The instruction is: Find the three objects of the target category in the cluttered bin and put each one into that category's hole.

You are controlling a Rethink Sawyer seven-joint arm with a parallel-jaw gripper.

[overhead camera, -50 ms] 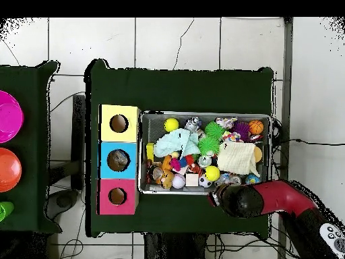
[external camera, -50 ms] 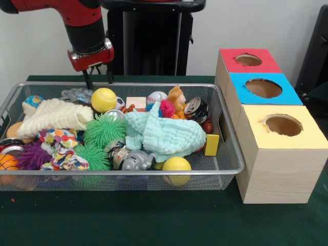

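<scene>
A wire mesh bin (external camera, -50 ms: 225, 169) holds a jumble of toys. Among them are a yellow tennis ball (external camera, -50 ms: 103, 99), a baseball (external camera, -50 ms: 156, 97), a smooth yellow ball (external camera, -50 ms: 176, 165), an orange basketball (external camera, -50 ms: 6, 163), a dented can (external camera, -50 ms: 197, 109), a mint cloth (external camera, -50 ms: 159, 132) and a cream knitted cloth (external camera, -50 ms: 54, 115). My gripper (external camera, -50 ms: 98, 78) hangs open over the bin's far left rim, just behind the tennis ball, with nothing between its fingers. In the overhead view the gripper (overhead camera, -50 ms: 217, 195) sits at the bin's (overhead camera, -50 ms: 205, 113) lower edge.
Three wooden boxes stand right of the bin, each with a round hole on top: red (external camera, -50 ms: 228, 61), blue (external camera, -50 ms: 241, 92) and yellow (external camera, -50 ms: 256, 115). Green spiky balls (external camera, -50 ms: 104, 130), a purple spiky ball (external camera, -50 ms: 33, 154) and a yellow block (external camera, -50 ms: 211, 144) crowd the bin.
</scene>
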